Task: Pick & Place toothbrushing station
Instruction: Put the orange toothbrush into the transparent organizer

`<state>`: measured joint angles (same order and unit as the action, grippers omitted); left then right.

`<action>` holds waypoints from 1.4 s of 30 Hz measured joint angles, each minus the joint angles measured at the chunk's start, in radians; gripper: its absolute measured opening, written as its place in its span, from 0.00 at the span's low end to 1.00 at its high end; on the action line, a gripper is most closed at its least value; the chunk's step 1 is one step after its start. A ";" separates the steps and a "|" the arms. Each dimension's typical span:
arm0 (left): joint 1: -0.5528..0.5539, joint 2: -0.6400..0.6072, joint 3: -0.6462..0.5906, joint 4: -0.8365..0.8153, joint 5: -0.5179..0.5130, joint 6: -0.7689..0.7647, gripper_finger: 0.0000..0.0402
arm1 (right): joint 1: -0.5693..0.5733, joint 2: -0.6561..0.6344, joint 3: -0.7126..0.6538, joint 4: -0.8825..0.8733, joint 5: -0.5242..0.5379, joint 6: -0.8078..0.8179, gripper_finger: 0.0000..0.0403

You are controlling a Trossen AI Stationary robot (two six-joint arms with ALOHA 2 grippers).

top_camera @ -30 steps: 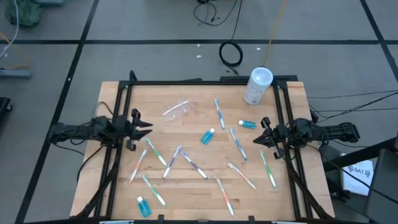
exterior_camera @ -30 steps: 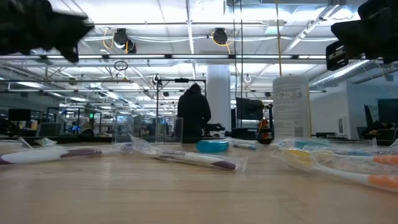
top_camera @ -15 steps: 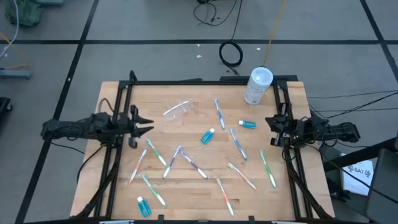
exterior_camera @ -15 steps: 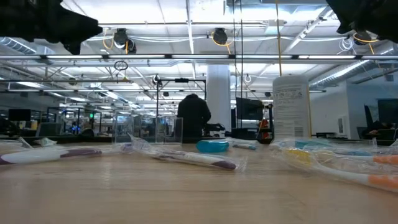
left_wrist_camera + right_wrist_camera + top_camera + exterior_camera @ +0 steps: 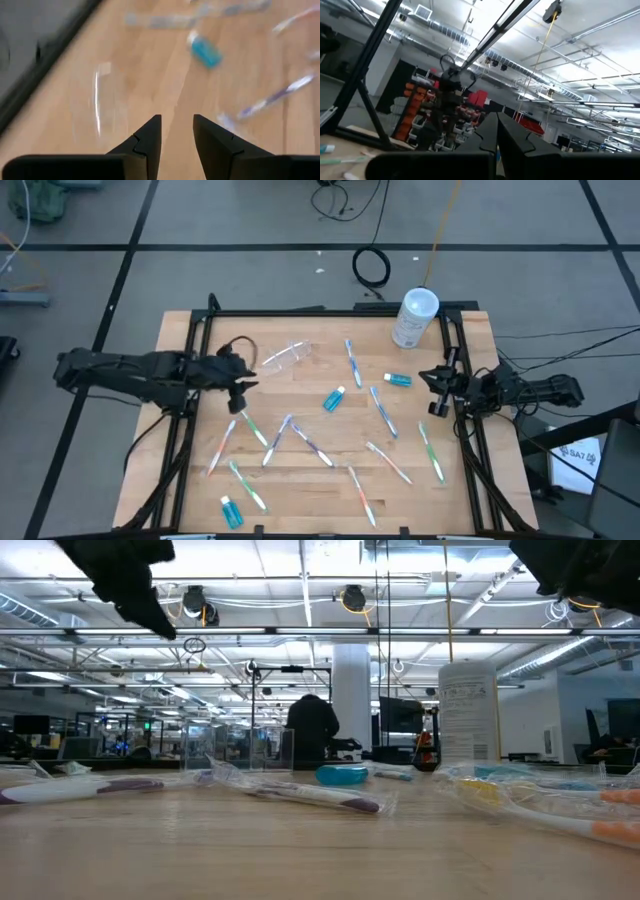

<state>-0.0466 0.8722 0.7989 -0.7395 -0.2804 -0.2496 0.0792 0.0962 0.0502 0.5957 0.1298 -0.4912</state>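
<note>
Dark left gripper parted left of clear holder, right gripper closed

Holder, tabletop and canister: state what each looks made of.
Holder: rigid clear plastic, glossy, probably; wood shows through it and it is straight-edged.
Tabletop: pale wood, matte; plank seams and grain show.
Canister: whitish, likely plastic or card with a printed label.

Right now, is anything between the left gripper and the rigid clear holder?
No. In the high view, only bare wood separates the left gripper from the clear holder.
</note>
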 joint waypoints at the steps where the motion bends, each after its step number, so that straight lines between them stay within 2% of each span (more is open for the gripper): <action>1: 0.000 0.032 0.028 -0.052 0.000 -0.054 0.29 | 0.000 0.005 0.000 -0.002 0.000 0.000 0.01; 7: 0.000 0.174 0.122 -0.298 0.035 -0.330 0.29 | 0.000 0.039 0.000 -0.002 0.000 0.008 0.01; 13: -0.012 0.300 0.123 -0.466 0.137 -0.589 0.29 | 0.000 0.062 0.000 -0.001 0.000 0.035 0.01; 17: -0.048 0.372 0.123 -0.516 0.177 -0.743 0.29 | 0.000 0.062 0.000 -0.001 0.000 0.034 0.01; 26: -0.236 0.463 0.108 -0.503 0.212 -0.978 0.29 | 0.000 0.062 0.000 -0.002 0.000 0.034 0.01; 31: -0.323 0.461 0.016 -0.406 0.308 -1.071 0.29 | 0.000 0.062 0.000 -0.005 0.000 0.034 0.01; 36: -0.372 0.455 -0.098 -0.280 0.387 -1.126 0.29 | 0.000 0.062 0.000 -0.005 0.000 0.034 0.01; 42: -0.377 0.454 -0.174 -0.227 0.367 -1.148 0.29 | 0.000 0.062 0.000 -0.005 0.000 0.034 0.01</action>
<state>-0.4232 1.3266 0.6244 -0.9662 0.0862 -1.3972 0.0792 0.1585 0.0502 0.5907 0.1301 -0.4572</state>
